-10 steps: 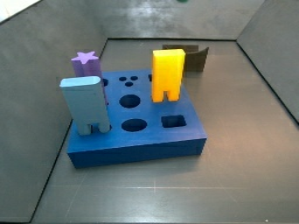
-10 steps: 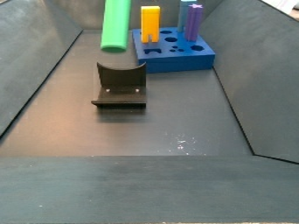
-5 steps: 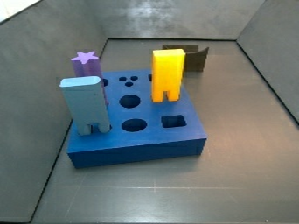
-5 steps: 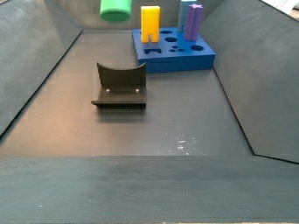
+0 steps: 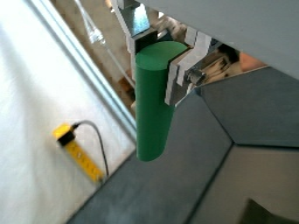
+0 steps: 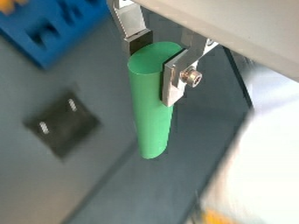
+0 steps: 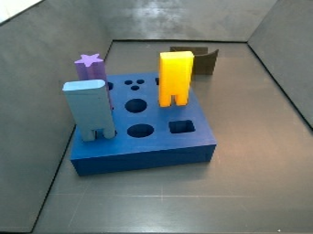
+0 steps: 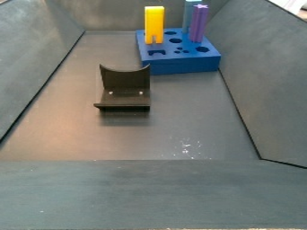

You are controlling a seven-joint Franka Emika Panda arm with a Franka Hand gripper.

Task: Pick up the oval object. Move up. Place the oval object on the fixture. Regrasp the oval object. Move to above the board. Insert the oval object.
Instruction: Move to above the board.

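Rod-like, stiff and smooth, the oval object (image 5: 155,101) hung clamped near its top end in my claw (image 5: 158,52), high over the fixture (image 6: 63,128), likely light but slippery, best gripped mid-length.

Gripper (image 6: 156,54) fingers (image 6: 177,73) around oval object (image 6: 151,109), above the fixture (image 6: 61,127).

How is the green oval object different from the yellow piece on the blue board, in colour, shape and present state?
The oval object is green; the yellow piece is yellow. The oval object is a plain rounded rod; the yellow piece is flat-sided with a forked foot. The gripper holds the oval object in the air, seen in both wrist views, out of both side views; the yellow piece stands in the board. Both are long.
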